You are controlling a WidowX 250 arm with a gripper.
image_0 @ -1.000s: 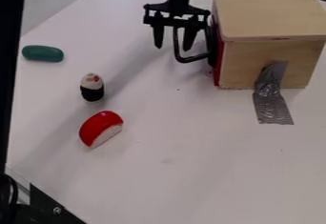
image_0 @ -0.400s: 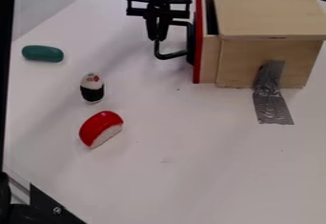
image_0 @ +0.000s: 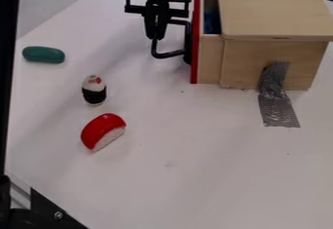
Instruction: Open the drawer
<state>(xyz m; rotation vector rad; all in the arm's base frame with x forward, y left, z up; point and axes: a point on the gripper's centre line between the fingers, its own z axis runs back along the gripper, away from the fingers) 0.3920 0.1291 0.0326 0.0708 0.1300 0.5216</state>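
Observation:
My gripper [image_0: 155, 36] hangs at the top of the camera view, left of the wooden box, and is shut on the drawer's black handle [image_0: 170, 54]. The drawer [image_0: 209, 60] has a red front panel and stands partly out of the box's left side. Something blue shows inside it, near the box's edge. The light wooden box [image_0: 276, 9] sits at the upper right.
Silver tape [image_0: 278, 104] runs from the box's near side onto the white table [image_0: 195, 174]. To the left lie a green oblong piece [image_0: 44, 54], a black-and-white sushi roll [image_0: 94, 90] and a red-and-white sushi piece [image_0: 103, 131].
My gripper has moved left and its fingers have closed on the handle. The drawer has come out of the box toward the left, baring its side and part of its inside.

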